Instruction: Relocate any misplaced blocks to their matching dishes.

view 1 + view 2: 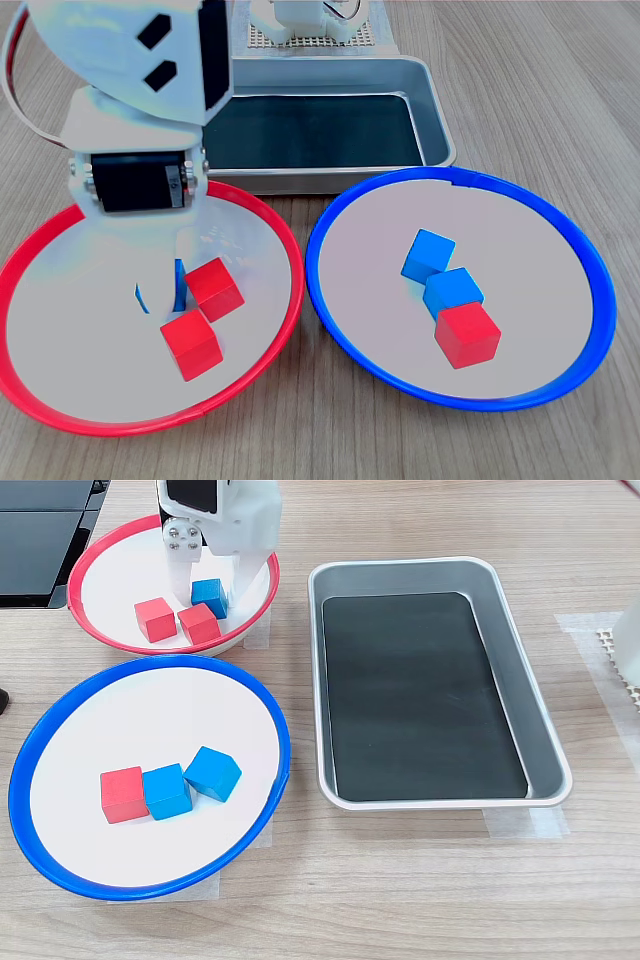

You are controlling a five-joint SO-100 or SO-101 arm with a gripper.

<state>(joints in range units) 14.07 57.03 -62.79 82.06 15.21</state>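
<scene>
Down in the red-rimmed dish (pixel 100 630) the tool (pixel 210 590) stands with its two fingers apart, one on each side of a blue block (pixel 208 596) — around it, though whether the fingers touch its sides I cannot tell. Two red blocks (pixel 155 619) lie just beside it in the second exterior view, crowding toward the blue-rimmed dish, so the rim nearest that dish has little free floor.

Over in the blue-rimmed dish (pixel 560 385) three blocks sit in a touching row: a blue one (pixel 428 254), another blue one (pixel 454 292), and a red one (pixel 467 335) at the end. Wide pale floor stays bare around them on every side.

Between the dishes a narrow strip of table (pixel 305 400) shows — their rims nearly meet. The metal tray (pixel 545 750) lies beside both dishes.
</scene>
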